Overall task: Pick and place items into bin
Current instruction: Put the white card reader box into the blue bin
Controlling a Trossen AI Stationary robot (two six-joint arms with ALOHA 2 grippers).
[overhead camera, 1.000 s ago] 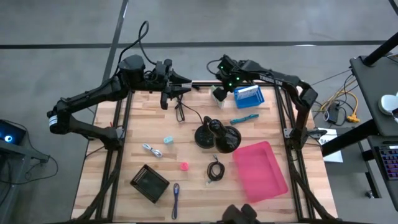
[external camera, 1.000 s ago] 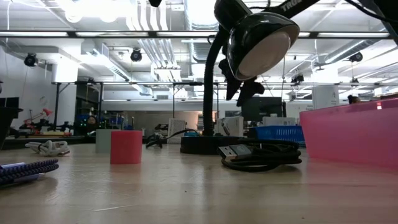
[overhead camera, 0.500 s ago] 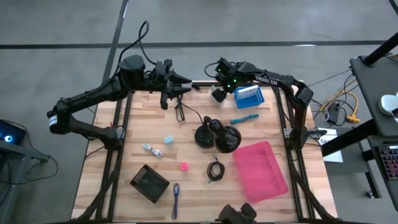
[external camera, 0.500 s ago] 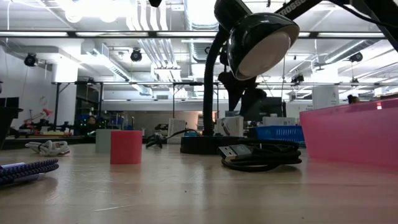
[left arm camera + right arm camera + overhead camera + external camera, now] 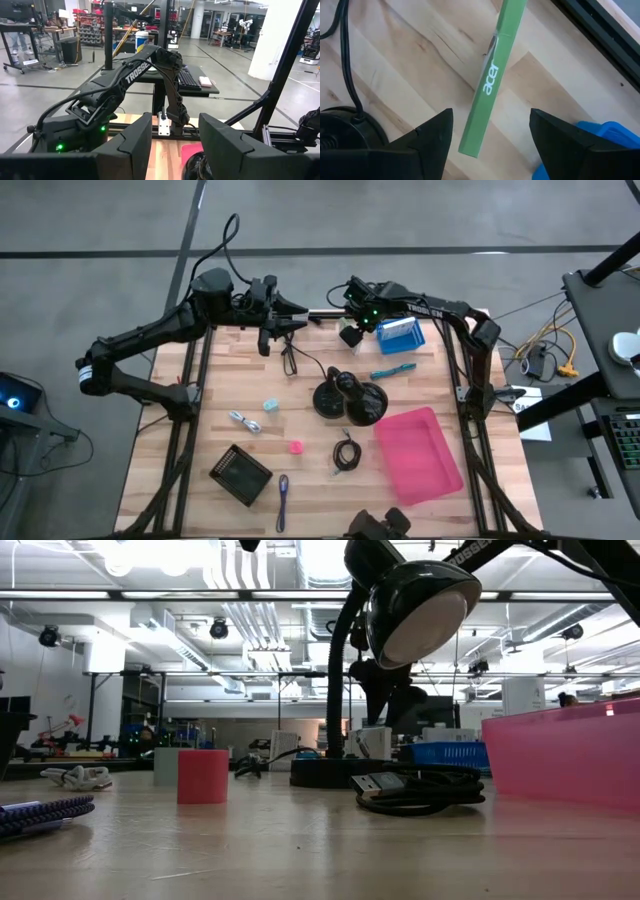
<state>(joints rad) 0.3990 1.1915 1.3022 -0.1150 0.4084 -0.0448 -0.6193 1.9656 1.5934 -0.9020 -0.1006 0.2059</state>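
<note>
In the right wrist view a green-white flat packet (image 5: 492, 80) with white lettering stands on its thin edge on the wood. My right gripper (image 5: 491, 131) hovers over it, open, one finger on each side, touching nothing. From above, the gripper (image 5: 351, 328) is at the table's far edge, beside the packet (image 5: 350, 337). The teal bundled cable, pale-blue cube (image 5: 270, 406), pink cube (image 5: 296, 447), white-grey bundled cable (image 5: 243, 421), coiled black cable (image 5: 345, 452) and purple-blue braided cable lie loose on the table. My left gripper (image 5: 290, 323) waits open at the far edge.
A blue basket (image 5: 401, 336) sits just right of the packet, and a pink bin (image 5: 418, 455) lies toward the near right. A black round-based lamp (image 5: 350, 398) stands mid-table, with its cord (image 5: 290, 360) running to the far edge. A black mesh box (image 5: 240, 473) sits near left.
My right gripper has moved down and slightly toward the table's left, closing in over the green-white packet. It has stayed open. The packet and the other things have not moved.
</note>
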